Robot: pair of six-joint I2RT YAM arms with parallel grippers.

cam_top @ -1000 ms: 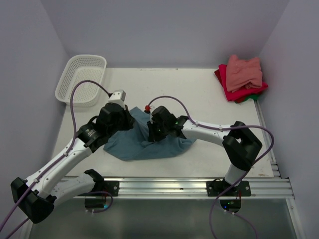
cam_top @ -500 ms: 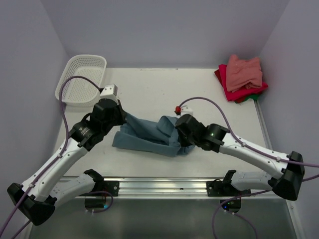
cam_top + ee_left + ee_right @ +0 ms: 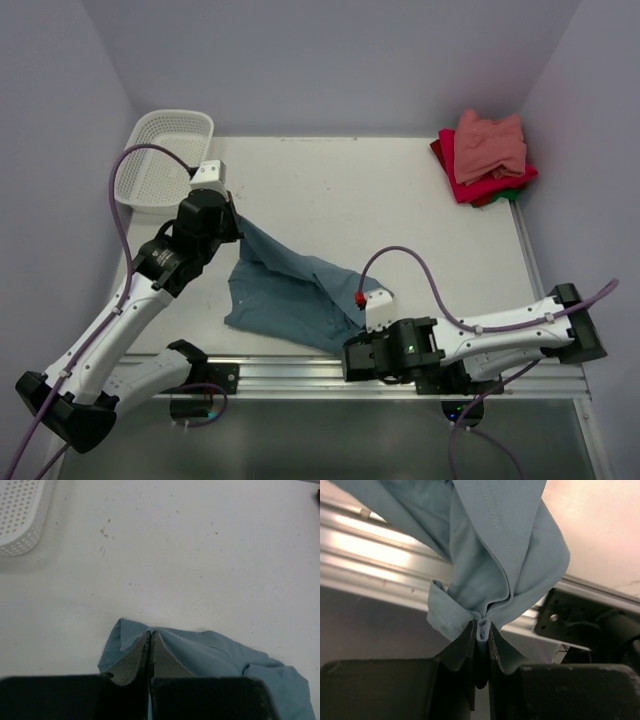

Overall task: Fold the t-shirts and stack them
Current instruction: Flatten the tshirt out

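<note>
Teal t-shirt (image 3: pixel 290 290), clenched by left claw (image 3: pixel 150 637) and right claw (image 3: pixel 481 630), stretches over white table (image 3: pixel 400 200) between lavender walls (image 3: pixel 330 60).

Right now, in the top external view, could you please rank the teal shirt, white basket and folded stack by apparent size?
1. teal shirt, clearly largest.
2. white basket and folded stack look about equal; I cannot rank them.

I count one teal-blue shirt (image 3: pixel 290 290) and three folded ones: a pink shirt (image 3: pixel 490 142), a red shirt (image 3: pixel 462 182) and a green shirt (image 3: pixel 513 193). There is one white mesh basket (image 3: pixel 165 150) and one table (image 3: pixel 380 200). Two arms, the left arm (image 3: pixel 120 320) and the right arm (image 3: pixel 500 335), carry two grippers, the left gripper (image 3: pixel 150 642) and the right gripper (image 3: pixel 481 635).
</note>
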